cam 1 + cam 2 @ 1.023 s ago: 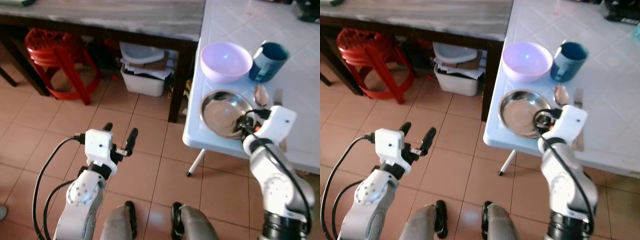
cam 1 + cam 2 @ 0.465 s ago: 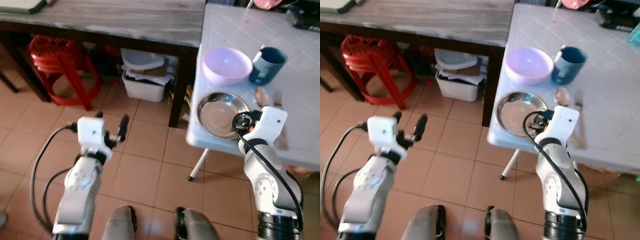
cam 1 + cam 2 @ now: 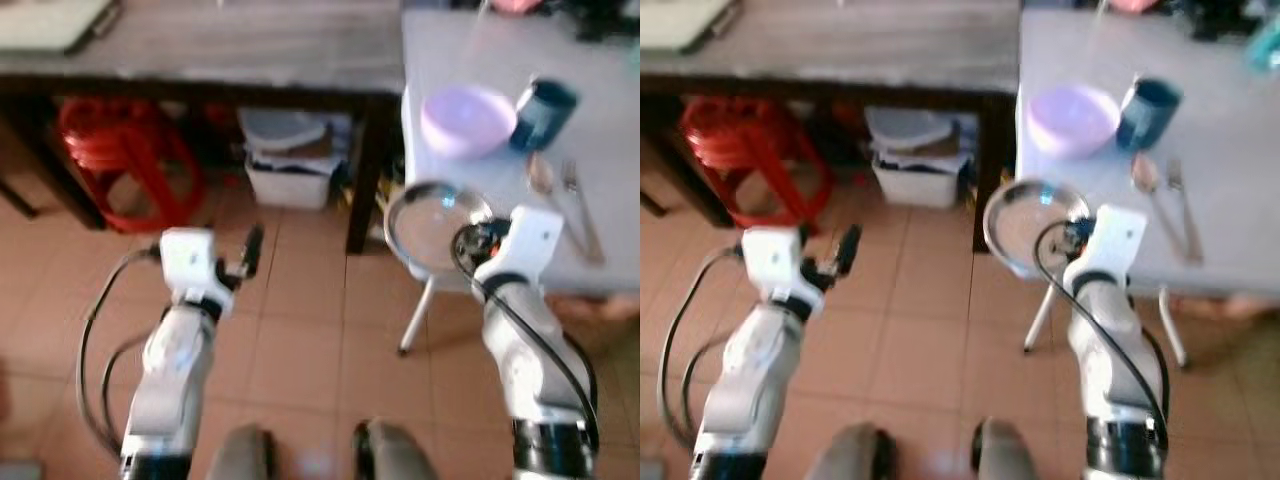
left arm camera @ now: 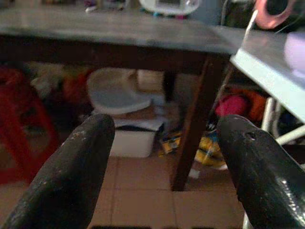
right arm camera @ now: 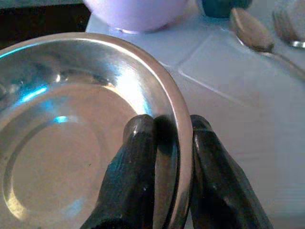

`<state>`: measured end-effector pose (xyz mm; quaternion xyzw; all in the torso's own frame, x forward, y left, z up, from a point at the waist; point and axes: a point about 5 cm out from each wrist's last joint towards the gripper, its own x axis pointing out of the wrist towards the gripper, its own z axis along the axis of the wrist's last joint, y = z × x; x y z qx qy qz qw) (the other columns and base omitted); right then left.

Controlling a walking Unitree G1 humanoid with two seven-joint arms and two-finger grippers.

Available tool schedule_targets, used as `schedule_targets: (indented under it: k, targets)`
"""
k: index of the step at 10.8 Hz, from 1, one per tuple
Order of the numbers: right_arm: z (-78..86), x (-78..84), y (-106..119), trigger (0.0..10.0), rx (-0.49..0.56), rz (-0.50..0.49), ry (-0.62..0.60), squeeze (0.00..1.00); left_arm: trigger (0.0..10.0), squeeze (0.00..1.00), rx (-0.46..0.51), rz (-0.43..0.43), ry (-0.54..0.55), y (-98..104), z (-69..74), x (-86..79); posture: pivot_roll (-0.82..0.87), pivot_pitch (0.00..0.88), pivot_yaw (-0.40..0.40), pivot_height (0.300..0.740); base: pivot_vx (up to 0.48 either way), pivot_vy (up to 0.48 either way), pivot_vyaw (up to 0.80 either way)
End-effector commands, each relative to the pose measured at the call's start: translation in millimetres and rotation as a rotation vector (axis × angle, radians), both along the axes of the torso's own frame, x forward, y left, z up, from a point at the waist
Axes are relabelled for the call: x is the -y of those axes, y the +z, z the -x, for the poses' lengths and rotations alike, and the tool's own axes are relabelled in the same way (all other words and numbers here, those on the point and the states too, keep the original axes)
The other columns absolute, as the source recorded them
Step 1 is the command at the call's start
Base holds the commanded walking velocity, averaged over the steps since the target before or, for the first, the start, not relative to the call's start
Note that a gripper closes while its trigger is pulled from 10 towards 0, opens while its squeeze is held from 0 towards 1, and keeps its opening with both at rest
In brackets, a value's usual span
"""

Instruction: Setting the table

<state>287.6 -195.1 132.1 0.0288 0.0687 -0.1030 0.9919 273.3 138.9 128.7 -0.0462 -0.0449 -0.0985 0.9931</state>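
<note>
Toward the upper right of the blurred left eye view, the white tabletop (image 3: 600,150) carries a lilac bowl (image 3: 467,120), a dark teal mug (image 3: 543,108) just beside it, and a spoon (image 3: 546,184) and fork (image 3: 580,205) lying side by side below the mug. At the frame's centre right, the steel plate (image 3: 432,222) juts past the tabletop's near corner, with the right claw (image 3: 468,243) at its near rim. The left claw (image 3: 240,262) hangs at centre left over the tiled floor (image 3: 300,340), fingers apart and empty.

At the upper left of the right eye view, a red stool (image 3: 740,150) stands under a dark wooden table (image 3: 840,50), with a white bin (image 3: 915,160) at upper centre.

Between the two spread fingers in the left wrist view, the same bin shows under the dark table.

Across the left half of the right wrist view, the plate shows its shiny inside, and the right claw is clamped on its rim, one finger inside, one outside.

As I judge it, the bowl, mug and cutlery are still to be moved, while the plate is in the grip and on its way off the white table towards the dark one.
</note>
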Motion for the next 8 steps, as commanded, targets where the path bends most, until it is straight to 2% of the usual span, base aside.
schedule_targets:
  k: [1,2,3,4,8]
  targets:
    - [2.2,-7.7,-18,10.0,-0.065,0.023,0.006,0.0,10.0,0.0,-0.01,-0.016,0.014,-5,3.6,-8.0,-0.05,0.173,0.016,0.74,0.0,0.428,0.0]
    - [0.1,-8.3,-11,10.0,-0.028,0.082,0.055,0.0,10.0,0.0,-0.009,-0.015,-0.006,-5,5.2,-3.7,-0.06,0.171,0.018,0.74,0.281,0.39,0.0]
    - [0.0,-7.1,-6,10.0,0.011,0.013,0.058,0.0,10.0,0.0,-0.007,-0.015,-0.015,-6,6.4,-0.5,-0.06,0.17,0.018,0.74,0.36,0.315,0.0]
    - [-1.6,-5.6,1,10.0,0.058,-0.001,0.048,0.0,10.0,0.0,-0.006,-0.063,-0.01,-8,6.0,0.3,-0.06,0.168,0.017,0.74,0.401,0.262,0.0]
    - [-6.7,-11.8,7,10.0,0.112,0.02,0.086,0.0,10.0,0.0,0.018,-0.064,-0.024,-5,3.2,1.5,-0.06,0.166,0.019,0.74,0.403,0.259,0.0]
